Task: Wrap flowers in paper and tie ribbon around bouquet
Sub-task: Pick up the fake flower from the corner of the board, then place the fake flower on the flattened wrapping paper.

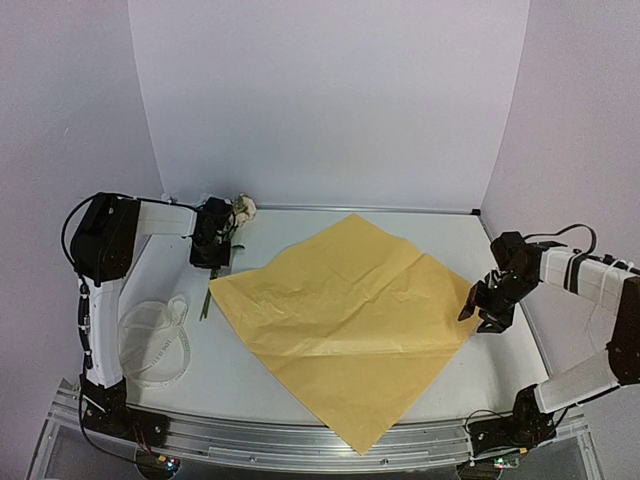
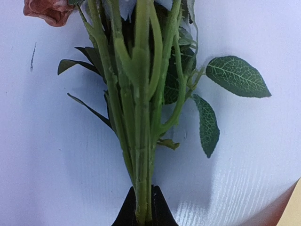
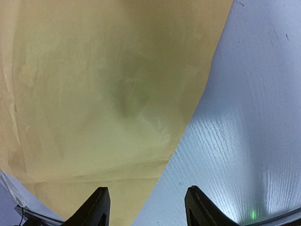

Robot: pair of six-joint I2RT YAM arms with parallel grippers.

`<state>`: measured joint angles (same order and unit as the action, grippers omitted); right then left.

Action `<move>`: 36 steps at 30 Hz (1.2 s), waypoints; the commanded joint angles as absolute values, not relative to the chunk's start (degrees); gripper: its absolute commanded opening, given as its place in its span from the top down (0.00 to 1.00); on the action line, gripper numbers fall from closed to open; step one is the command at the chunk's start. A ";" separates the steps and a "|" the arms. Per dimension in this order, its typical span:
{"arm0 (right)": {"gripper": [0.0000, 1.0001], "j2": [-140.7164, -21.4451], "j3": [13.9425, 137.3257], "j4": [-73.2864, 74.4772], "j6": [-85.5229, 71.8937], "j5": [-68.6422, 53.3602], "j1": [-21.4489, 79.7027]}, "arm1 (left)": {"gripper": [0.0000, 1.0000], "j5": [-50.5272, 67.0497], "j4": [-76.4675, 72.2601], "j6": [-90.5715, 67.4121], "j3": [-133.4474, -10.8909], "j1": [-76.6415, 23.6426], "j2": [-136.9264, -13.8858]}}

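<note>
The flowers lie at the table's back left, with a cream bloom at the far end and thin green stems running toward me. My left gripper is shut on the stems, which are pinched between its black jaws. The paper, a crinkly yellow-orange sheet, lies flat as a diamond in the middle of the table. My right gripper hovers open over the paper's right corner, with nothing between its fingers. The ribbon lies in loose white loops at the near left.
The white table is walled by pale panels at the back and on both sides. A metal rail runs along the near edge and carries both arm bases. A pink-brown bloom and green leaves spread beside the stems.
</note>
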<state>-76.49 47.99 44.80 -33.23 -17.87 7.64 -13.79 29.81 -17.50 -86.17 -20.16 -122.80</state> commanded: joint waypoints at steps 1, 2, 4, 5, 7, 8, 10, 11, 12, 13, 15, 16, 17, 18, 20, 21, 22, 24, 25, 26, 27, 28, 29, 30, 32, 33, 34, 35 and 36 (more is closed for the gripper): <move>0.43 -75.18 47.38 47.06 -33.69 -16.70 9.12 | 1.00 -18.70 28.82 -13.35 -87.80 -19.51 -118.98; 0.42 -75.14 47.41 47.34 -33.70 -16.34 9.57 | 1.00 -19.18 29.30 -12.87 -88.45 -19.51 -117.97; 0.40 -75.01 47.49 48.00 -33.69 -15.19 10.33 | 1.00 -19.69 30.63 -11.97 -89.98 -19.48 -116.27; 0.39 -74.88 47.38 48.19 -33.57 -14.52 10.59 | 1.00 -19.80 31.75 -11.90 -91.00 -19.50 -115.60; 0.37 -74.57 46.89 48.24 -33.44 -13.57 10.84 | 1.00 -19.04 34.23 -12.22 -92.83 -19.60 -114.12; 0.37 -74.36 46.67 48.26 -33.46 -13.27 10.87 | 1.00 -17.92 35.16 -12.66 -93.86 -19.75 -113.29; 0.36 -73.82 46.22 48.48 -33.48 -12.68 10.82 | 1.00 -16.65 36.62 -14.02 -95.06 -20.79 -111.37; 0.36 -73.47 46.07 48.75 -33.49 -12.42 10.81 | 1.00 -16.61 37.56 -14.79 -95.89 -21.85 -110.55; 0.35 -73.16 45.98 49.06 -33.53 -12.29 10.82 | 1.00 -16.63 38.14 -15.48 -96.46 -23.20 -109.80; 0.34 -72.90 46.04 49.46 -33.58 -12.20 10.86 | 1.00 -16.99 38.97 -16.18 -97.30 -24.81 -109.37; 0.33 -72.58 46.36 50.67 -33.97 -11.60 10.84 | 1.00 -16.71 41.59 -18.90 -99.64 -27.50 -109.43; 0.33 -72.47 46.53 51.05 -34.04 -11.50 10.84 | 1.00 -16.59 42.84 -20.08 -100.89 -29.12 -109.79; 0.32 -72.36 46.62 51.29 -34.17 -11.79 10.83 | 1.00 -17.29 43.84 -21.84 -101.95 -30.45 -110.13; 0.32 -72.23 46.66 51.46 -34.28 -12.07 10.83 | 1.00 -17.59 44.56 -23.51 -102.84 -31.69 -110.39; 0.32 -71.83 46.52 51.58 -34.36 -12.65 10.86 | 1.00 -16.49 44.90 -26.77 -103.93 -33.73 -110.70; 0.32 -71.63 46.47 51.74 -34.35 -12.88 10.83 | 1.00 -15.99 44.81 -28.60 -104.31 -34.88 -110.94; 0.32 -71.28 46.38 52.03 -34.21 -12.87 10.87 | 1.00 -15.65 44.34 -30.68 -104.74 -35.80 -111.16; 0.32 -70.50 46.16 52.56 -33.96 -12.36 10.88 | 1.00 -14.66 43.05 -34.29 -105.71 -38.95 -111.97; 0.32 -70.04 46.05 52.86 -33.82 -12.11 10.83 | 1.00 -14.07 42.00 -36.32 -106.02 -40.42 -112.53; 0.32 -69.57 45.95 53.13 -33.68 -11.90 10.84 | 1.00 -13.62 40.66 -38.42 -106.12 -41.97 -113.18; 0.31 -69.09 45.76 53.35 -33.68 -11.72 10.87 | 1.00 -13.34 39.02 -40.51 -106.20 -43.29 -113.88; 0.31 -68.65 45.51 53.37 -33.74 -11.67 10.88 | 1.00 -13.20 37.80 -42.67 -106.56 -44.86 -115.03; 0.31 -68.16 45.20 53.49 -33.81 -11.79 10.90 | 1.00 -13.12 36.90 -44.52 -107.34 -46.54 -116.62; 0.31 -67.67 44.96 53.52 -33.77 -11.95 10.93 | 1.00 -12.68 35.66 -46.17 -108.05 -47.81 -118.09; 0.30 -66.69 44.52 53.79 -33.40 -11.87 10.91 | 1.00 -13.11 33.83 -48.65 -110.38 -50.15 -121.43; 0.30 -66.21 44.39 54.07 -33.05 -11.66 10.92 | 1.00 -13.84 33.33 -49.08 -111.94 -51.25 -123.19; 0.29 -65.85 44.31 54.43 -32.75 -11.46 10.88 | 1.00 -14.51 33.23 -49.38 -114.05 -52.25 -125.16; 0.29 -65.48 44.32 54.85 -32.36 -11.34 10.86 | 1.00 -14.77 33.61 -49.59 -116.62 -52.98 -127.36; 0.29 -65.09 44.36 55.31 -31.93 -11.25 10.89 | 1.00 -14.72 34.05 -49.76 -119.20 -53.55 -129.48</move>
